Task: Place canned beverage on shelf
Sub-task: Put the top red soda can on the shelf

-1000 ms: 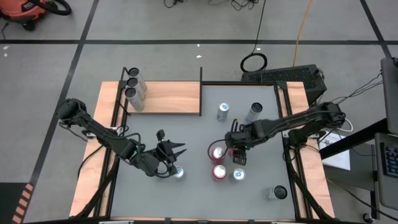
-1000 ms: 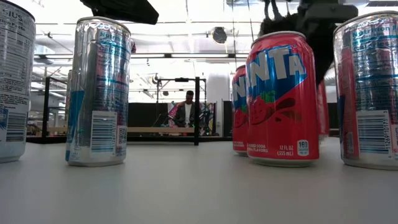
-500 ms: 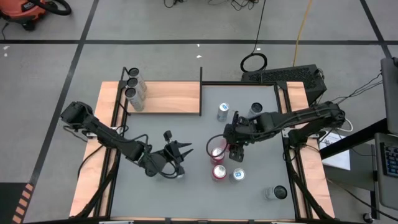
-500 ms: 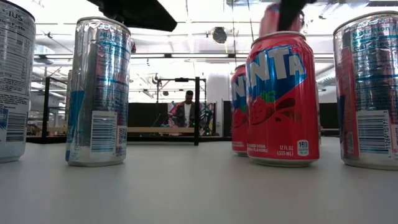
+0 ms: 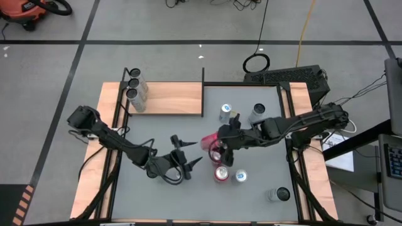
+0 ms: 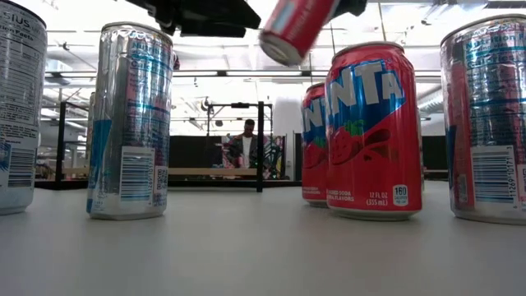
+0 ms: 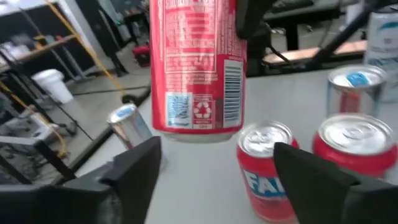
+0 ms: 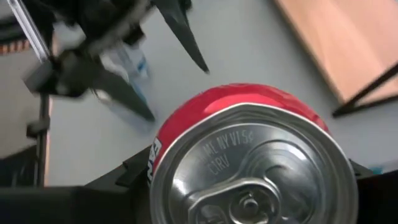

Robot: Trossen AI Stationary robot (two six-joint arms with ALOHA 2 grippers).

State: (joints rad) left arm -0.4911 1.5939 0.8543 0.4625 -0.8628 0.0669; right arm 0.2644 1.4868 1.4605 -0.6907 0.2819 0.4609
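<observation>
A red canned beverage [image 5: 208,143] hangs tilted above the table's middle with my right gripper [image 5: 218,143] shut on it; it also shows in the low view [image 6: 292,29] and the left wrist view [image 7: 196,62]. Just left of it, my left gripper [image 5: 186,150] stands open, fingers [image 7: 134,168] pointing at the can and touching nothing. The shelf [image 5: 173,98], a light wooden board, lies at the table's far left, with three silver cans [image 5: 135,86] standing on its left end. My right gripper pinches the red can's side wall [image 8: 180,118] between its two fingers, close to the top end with the pull tab [image 8: 249,168]. The fingers come slanting down from the table's right. The can is lifted clear and tilted, its bottom [image 6: 275,51] toward the left and down.
Two red cans [image 5: 221,174] [image 5: 217,155] and a silver one [image 5: 240,177] stand under and near the held can. More silver cans stand at the far middle [image 5: 225,112] [image 5: 256,113] and near right [image 5: 276,194]. A silver-blue can [image 8: 132,62] stands by my left gripper.
My right gripper has lifted the red can off the table and carried it up and toward the table's left, tipping it so that its bottom points left. My left gripper has moved toward the table's right, toward the can, and has opened wider.
</observation>
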